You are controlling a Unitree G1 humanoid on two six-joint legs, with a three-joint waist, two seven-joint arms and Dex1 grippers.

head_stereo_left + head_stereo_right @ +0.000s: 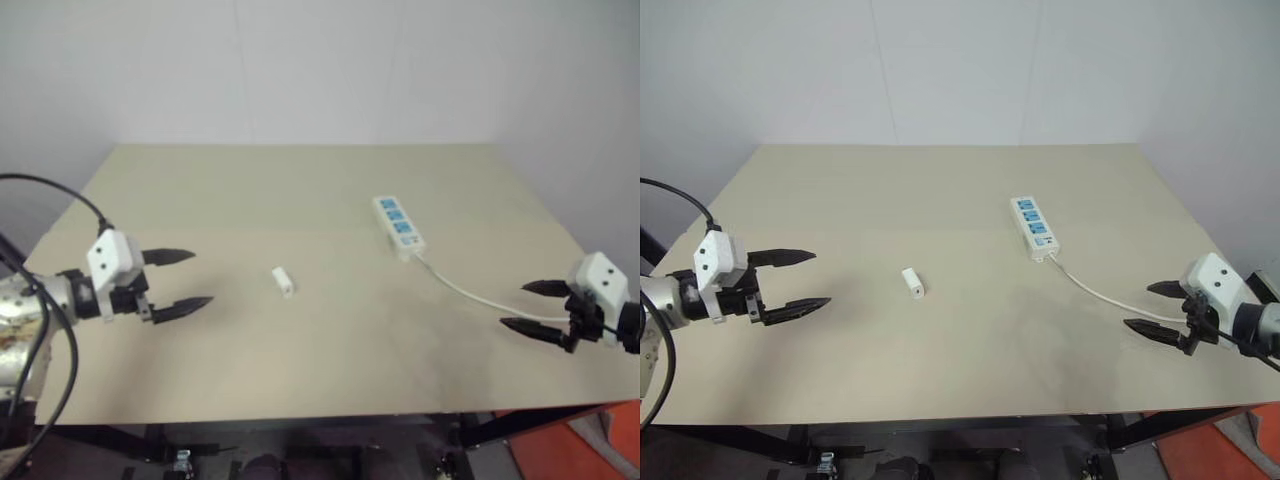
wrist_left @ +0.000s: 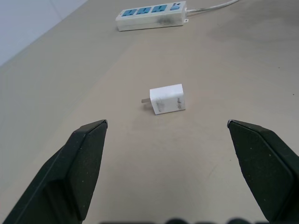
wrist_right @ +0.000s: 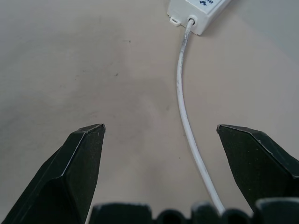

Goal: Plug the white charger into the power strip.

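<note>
The white charger (image 1: 283,281) lies on its side near the middle of the beige table, its metal prongs showing in the left wrist view (image 2: 167,99). The power strip (image 1: 398,226), white with three blue socket faces, lies flat to the right of centre, and its thin white cord (image 1: 470,292) runs toward the right edge. My left gripper (image 1: 185,280) hovers open over the table's left side, pointing at the charger with a gap between them. Open too, my right gripper (image 1: 528,305) hangs over the right side by the cord, with the cord running between its fingers (image 3: 79,158) in the right wrist view.
The beige table (image 1: 300,190) stands against a white wall. A black cable loops off my left arm (image 1: 60,195) at the left edge. An orange object (image 1: 580,450) sits on the floor at the lower right, beyond the table's front edge.
</note>
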